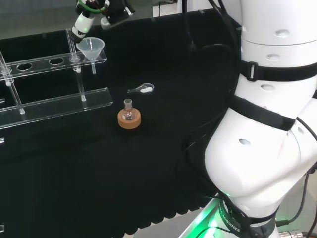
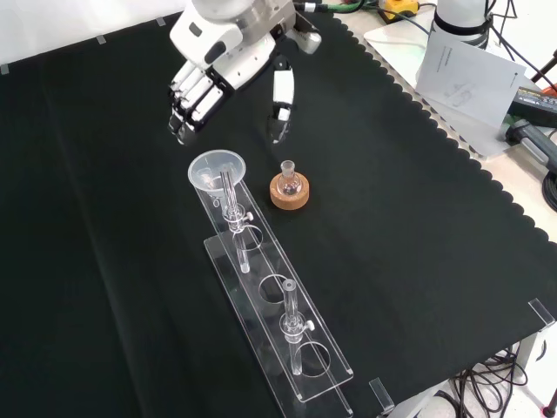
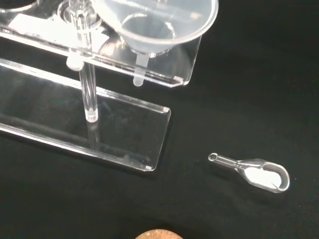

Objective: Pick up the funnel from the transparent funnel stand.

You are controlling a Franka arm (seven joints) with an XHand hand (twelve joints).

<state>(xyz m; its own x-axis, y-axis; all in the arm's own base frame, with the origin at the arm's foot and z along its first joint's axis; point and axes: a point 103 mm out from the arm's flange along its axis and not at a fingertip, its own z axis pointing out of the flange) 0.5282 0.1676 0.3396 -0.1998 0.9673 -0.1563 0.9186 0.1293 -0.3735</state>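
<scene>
A clear funnel (image 1: pixel 91 48) (image 2: pixel 218 170) (image 3: pixel 154 22) sits in the end hole of the transparent funnel stand (image 1: pixel 49 104) (image 2: pixel 265 266) (image 3: pixel 124 134), its stem hanging down through the upper plate. The hand (image 1: pixel 83 22) (image 2: pixel 218 65) hovers just beyond that end of the stand, a little above the funnel's rim and apart from it. Its fingers (image 2: pixel 187 104) point down towards the cloth. The thumb (image 2: pixel 281 96) is spread away from them, and nothing lies in between.
A small round flask on a cork ring (image 1: pixel 129 117) (image 2: pixel 288 188) stands close to the funnel end of the stand. A small clear glass scoop (image 1: pixel 143 89) (image 3: pixel 259 172) lies on the cloth near it. The stand's other holes hold no ware. Papers and cables lie past the cloth's scalloped edge (image 2: pixel 452 139).
</scene>
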